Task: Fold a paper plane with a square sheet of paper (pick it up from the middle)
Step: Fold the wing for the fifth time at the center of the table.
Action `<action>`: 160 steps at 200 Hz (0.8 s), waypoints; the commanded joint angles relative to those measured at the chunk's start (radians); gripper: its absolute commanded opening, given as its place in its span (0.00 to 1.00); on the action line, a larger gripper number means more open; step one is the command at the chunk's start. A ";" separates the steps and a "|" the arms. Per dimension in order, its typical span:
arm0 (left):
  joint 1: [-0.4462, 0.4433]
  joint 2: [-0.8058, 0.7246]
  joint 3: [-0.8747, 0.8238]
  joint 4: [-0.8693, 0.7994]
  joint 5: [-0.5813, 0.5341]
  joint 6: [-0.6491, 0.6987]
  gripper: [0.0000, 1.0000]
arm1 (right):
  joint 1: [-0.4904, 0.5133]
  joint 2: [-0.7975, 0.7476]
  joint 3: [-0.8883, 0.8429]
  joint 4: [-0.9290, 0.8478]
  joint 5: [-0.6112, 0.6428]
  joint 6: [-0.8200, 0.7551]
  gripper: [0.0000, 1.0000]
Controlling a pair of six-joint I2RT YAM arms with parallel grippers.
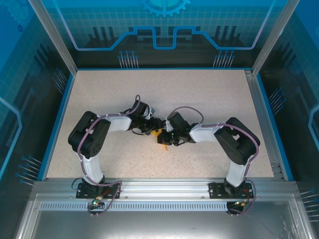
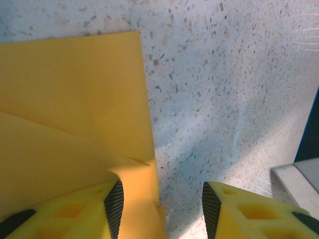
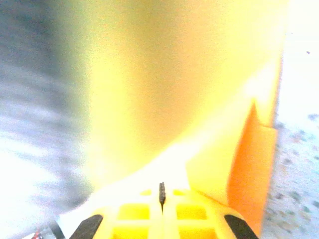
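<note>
The square sheet of paper is orange-yellow and partly folded. It lies at the middle of the table where both grippers meet. My left gripper is open. The paper's right edge runs down between its fingers, next to the left pad, and bare table shows beside the right pad. A creased flap overlaps the flat layer there. My right gripper is shut, and the blurred paper rises straight from its closed tips. A darker orange flap hangs at the right.
The speckled beige table has a blue rim and clear enclosure walls around it. A grey metal rail lies to the right in the left wrist view. Both arm bases sit on the front rail.
</note>
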 commanded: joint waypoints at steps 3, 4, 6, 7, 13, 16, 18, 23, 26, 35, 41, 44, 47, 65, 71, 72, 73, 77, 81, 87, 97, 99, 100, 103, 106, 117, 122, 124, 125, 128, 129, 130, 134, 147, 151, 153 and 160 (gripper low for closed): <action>0.003 0.047 0.006 -0.052 -0.062 0.019 0.49 | -0.010 0.028 -0.044 -0.053 0.029 -0.021 0.00; 0.003 0.047 0.006 -0.052 -0.062 0.019 0.49 | -0.010 0.029 -0.047 -0.053 0.030 -0.021 0.00; 0.003 0.048 0.005 -0.051 -0.063 0.019 0.49 | -0.010 0.029 -0.050 -0.052 0.032 -0.022 0.00; 0.004 0.048 0.004 -0.051 -0.063 0.019 0.49 | -0.010 0.029 -0.053 -0.052 0.033 -0.022 0.00; 0.002 0.048 0.003 -0.053 -0.065 0.019 0.49 | -0.012 0.027 -0.068 -0.041 0.035 -0.016 0.00; 0.005 0.049 0.003 -0.051 -0.064 0.020 0.49 | -0.015 0.025 -0.076 -0.036 0.034 -0.013 0.00; 0.004 0.049 0.003 -0.052 -0.064 0.020 0.49 | -0.015 0.026 -0.079 -0.033 0.032 -0.012 0.00; 0.004 0.049 0.001 -0.053 -0.065 0.021 0.49 | -0.018 0.027 -0.089 -0.028 0.031 -0.009 0.00; 0.004 0.049 0.001 -0.054 -0.065 0.023 0.49 | -0.019 0.028 -0.092 -0.028 0.029 -0.008 0.00; 0.004 0.050 0.001 -0.054 -0.065 0.025 0.49 | -0.021 0.029 -0.100 -0.024 0.024 -0.009 0.00; 0.004 0.050 -0.001 -0.057 -0.066 0.025 0.49 | -0.021 0.026 -0.108 -0.016 0.020 -0.008 0.00; 0.005 0.050 0.000 -0.057 -0.067 0.025 0.49 | -0.021 0.026 -0.111 -0.011 0.018 -0.008 0.00; 0.005 0.050 0.000 -0.056 -0.067 0.025 0.49 | -0.021 0.024 -0.113 -0.009 0.016 -0.008 0.00; 0.006 0.047 -0.003 -0.055 -0.067 0.023 0.49 | -0.023 0.021 -0.113 -0.013 0.012 -0.010 0.00; 0.004 0.045 -0.004 -0.054 -0.067 0.021 0.49 | -0.022 0.020 -0.111 -0.015 0.008 -0.013 0.00; 0.004 0.045 -0.004 -0.053 -0.067 0.020 0.49 | -0.022 0.020 -0.111 -0.015 0.007 -0.014 0.00; 0.004 0.044 -0.004 -0.053 -0.067 0.020 0.49 | -0.022 0.019 -0.109 -0.016 0.007 -0.015 0.00; 0.005 0.043 -0.004 -0.052 -0.069 0.019 0.49 | -0.022 0.019 -0.107 -0.016 0.006 -0.015 0.00; 0.005 0.042 -0.005 -0.052 -0.069 0.018 0.49 | -0.023 0.019 -0.108 -0.016 0.005 -0.015 0.00; 0.004 0.038 -0.006 -0.049 -0.071 0.017 0.49 | -0.024 0.017 -0.106 -0.016 0.004 -0.018 0.00; 0.005 0.032 -0.007 -0.048 -0.074 0.016 0.49 | -0.024 0.017 -0.103 -0.022 0.007 -0.019 0.00; 0.005 0.032 -0.007 -0.049 -0.075 0.016 0.49 | -0.025 0.016 -0.103 -0.025 0.008 -0.020 0.00; 0.004 0.031 -0.007 -0.048 -0.076 0.016 0.49 | -0.024 0.016 -0.103 -0.026 0.009 -0.020 0.00; 0.005 0.031 -0.007 -0.048 -0.077 0.016 0.49 | -0.025 0.017 -0.101 -0.029 0.011 -0.021 0.00; 0.005 0.031 -0.005 -0.051 -0.078 0.015 0.49 | -0.025 0.016 -0.102 -0.030 0.012 -0.020 0.00; 0.005 0.030 -0.002 -0.055 -0.079 0.017 0.49 | -0.025 0.014 -0.106 -0.029 0.015 -0.019 0.00; 0.006 0.032 -0.001 -0.055 -0.078 0.017 0.49 | -0.025 0.014 -0.107 -0.027 0.015 -0.018 0.00; 0.005 0.032 -0.001 -0.054 -0.078 0.015 0.49 | -0.025 0.015 -0.107 -0.027 0.015 -0.018 0.00; 0.006 0.032 -0.001 -0.054 -0.078 0.015 0.49 | -0.026 0.015 -0.107 -0.027 0.015 -0.018 0.00; 0.005 0.033 -0.001 -0.054 -0.078 0.015 0.49 | -0.026 0.015 -0.107 -0.026 0.016 -0.019 0.00; 0.005 0.033 -0.001 -0.053 -0.079 0.015 0.49 | -0.026 0.015 -0.107 -0.026 0.015 -0.018 0.00; 0.005 0.033 -0.001 -0.053 -0.079 0.016 0.49 | -0.025 0.015 -0.107 -0.026 0.014 -0.018 0.00; 0.004 0.034 -0.001 -0.053 -0.079 0.016 0.49 | -0.026 0.015 -0.109 -0.025 0.016 -0.018 0.00; 0.005 0.037 -0.002 -0.052 -0.080 0.014 0.49 | -0.025 0.012 -0.115 -0.022 0.017 -0.017 0.00; 0.005 0.038 -0.002 -0.052 -0.081 0.012 0.49 | -0.025 0.011 -0.117 -0.022 0.019 -0.017 0.00; 0.004 0.038 -0.002 -0.053 -0.081 0.012 0.49 | -0.025 0.011 -0.118 -0.022 0.019 -0.017 0.00; 0.005 0.040 -0.003 -0.053 -0.082 0.012 0.49 | -0.025 0.009 -0.121 -0.017 0.018 -0.015 0.01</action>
